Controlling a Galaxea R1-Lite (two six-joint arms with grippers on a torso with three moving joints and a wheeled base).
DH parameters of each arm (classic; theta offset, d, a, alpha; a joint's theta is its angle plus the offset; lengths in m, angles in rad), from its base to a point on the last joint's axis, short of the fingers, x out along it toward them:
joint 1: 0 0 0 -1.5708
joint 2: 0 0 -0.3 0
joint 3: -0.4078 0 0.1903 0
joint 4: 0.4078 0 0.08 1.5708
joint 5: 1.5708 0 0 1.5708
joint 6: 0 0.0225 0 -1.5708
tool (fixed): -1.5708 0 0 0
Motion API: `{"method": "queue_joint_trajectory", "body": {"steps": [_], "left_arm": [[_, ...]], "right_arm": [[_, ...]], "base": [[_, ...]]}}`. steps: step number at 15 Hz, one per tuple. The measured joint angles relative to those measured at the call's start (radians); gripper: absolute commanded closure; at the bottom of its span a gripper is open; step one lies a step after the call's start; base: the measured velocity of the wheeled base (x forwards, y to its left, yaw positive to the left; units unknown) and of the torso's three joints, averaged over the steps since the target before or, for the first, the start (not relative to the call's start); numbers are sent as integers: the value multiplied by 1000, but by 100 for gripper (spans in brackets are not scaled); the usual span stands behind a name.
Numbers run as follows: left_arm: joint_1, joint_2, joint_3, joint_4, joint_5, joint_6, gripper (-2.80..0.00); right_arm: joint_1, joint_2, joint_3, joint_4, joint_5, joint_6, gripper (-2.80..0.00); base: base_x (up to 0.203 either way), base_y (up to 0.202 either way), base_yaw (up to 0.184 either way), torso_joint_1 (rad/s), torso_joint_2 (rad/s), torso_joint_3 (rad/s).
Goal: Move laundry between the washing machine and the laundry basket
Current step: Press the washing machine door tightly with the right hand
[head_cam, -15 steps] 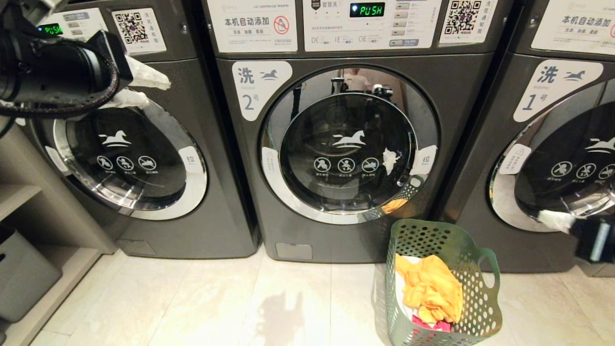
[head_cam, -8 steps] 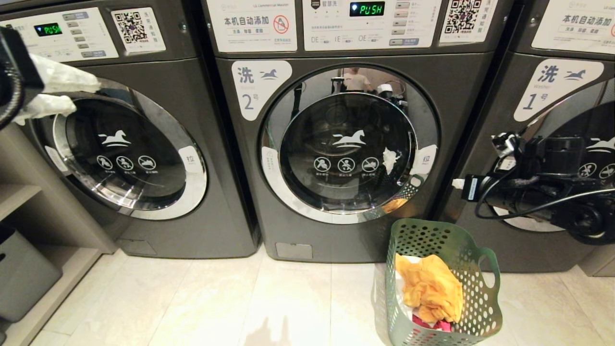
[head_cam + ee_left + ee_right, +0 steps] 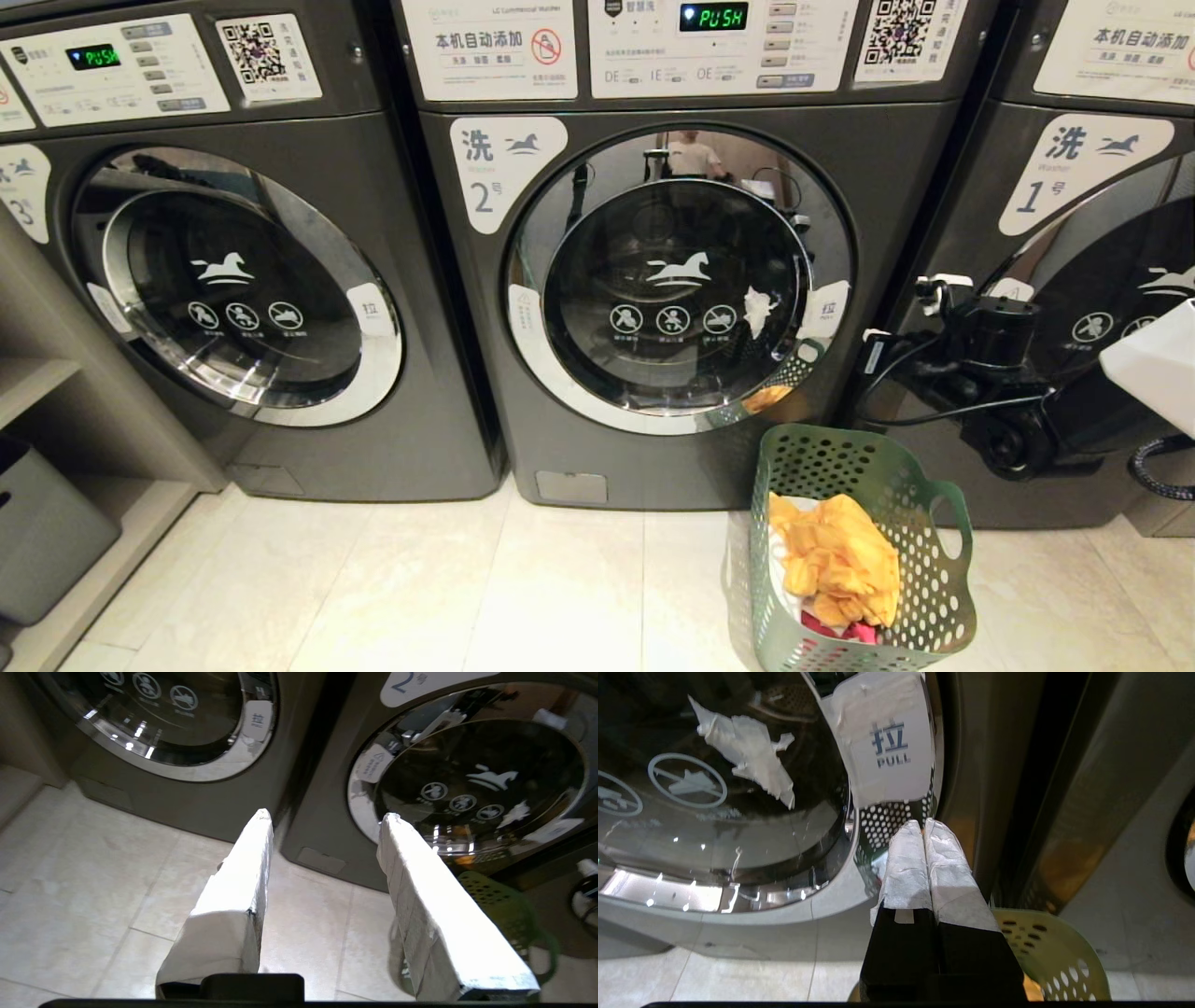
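Observation:
The washing machine (image 3: 677,280) labelled 2 stands in the middle with its round door closed; it also shows in the left wrist view (image 3: 476,779). The green laundry basket (image 3: 840,457) sits on the floor at its lower right. Orange-yellow laundry (image 3: 840,560) lies on top in the basket, with a red-pink piece (image 3: 845,630) under it. My right gripper (image 3: 923,823) is shut on nothing, just below the door's PULL label (image 3: 887,742) and above the basket (image 3: 1055,952). In the head view the right gripper (image 3: 876,341) reaches in from the right. My left gripper (image 3: 327,816) is open and empty above the floor.
Machine 3 (image 3: 233,280) stands to the left and machine 1 (image 3: 1074,187) to the right, both with doors closed. A low shelf with a grey bin (image 3: 37,532) sits at the far left. Pale floor tiles (image 3: 420,588) stretch in front of the machines.
The left arm has drawn out of the head view at the upper left. The right arm has come in from the right edge and moved toward the right rim of machine 2's door.

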State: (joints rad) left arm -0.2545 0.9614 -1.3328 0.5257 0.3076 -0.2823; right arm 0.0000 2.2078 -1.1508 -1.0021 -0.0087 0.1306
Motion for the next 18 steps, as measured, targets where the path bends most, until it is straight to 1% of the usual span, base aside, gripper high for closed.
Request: {"method": "queue_joint_trajectory", "body": {"steps": [2, 3, 4, 7, 12, 15, 18], "left_arm": [[0, -71, 71, 3, 19, 95, 0], [0, -101, 99, 2, 22, 130, 0], [0, -129, 120, 3, 26, 148, 0], [1, -186, 143, 6, 59, 154, 0], [2, -254, 181, 9, 66, 161, 0], [11, -308, 214, 10, 66, 193, 0], [14, -365, 235, 11, 66, 245, 0]], "right_arm": [[0, 44, -89, -2, -1, -3, 0], [0, 64, -130, -2, 2, -3, 0], [0, 83, -157, -2, 16, -1, 0], [2, 121, -194, -3, 79, -3, 0], [0, 201, -364, 2, 82, -24, 0], [1, 259, -442, 6, 82, -43, 0], [3, 314, -539, 12, 83, -60, 0]], "base": [[0, 0, 0, 0, 0, 0], [0, 0, 0, 0, 0, 0], [0, 0, 0, 0, 0, 0], [0, 0, 0, 0, 0, 0], [0, 0, 0, 0, 0, 0], [0, 0, 0, 0, 0, 0], [0, 0, 0, 0, 0, 0]]}}
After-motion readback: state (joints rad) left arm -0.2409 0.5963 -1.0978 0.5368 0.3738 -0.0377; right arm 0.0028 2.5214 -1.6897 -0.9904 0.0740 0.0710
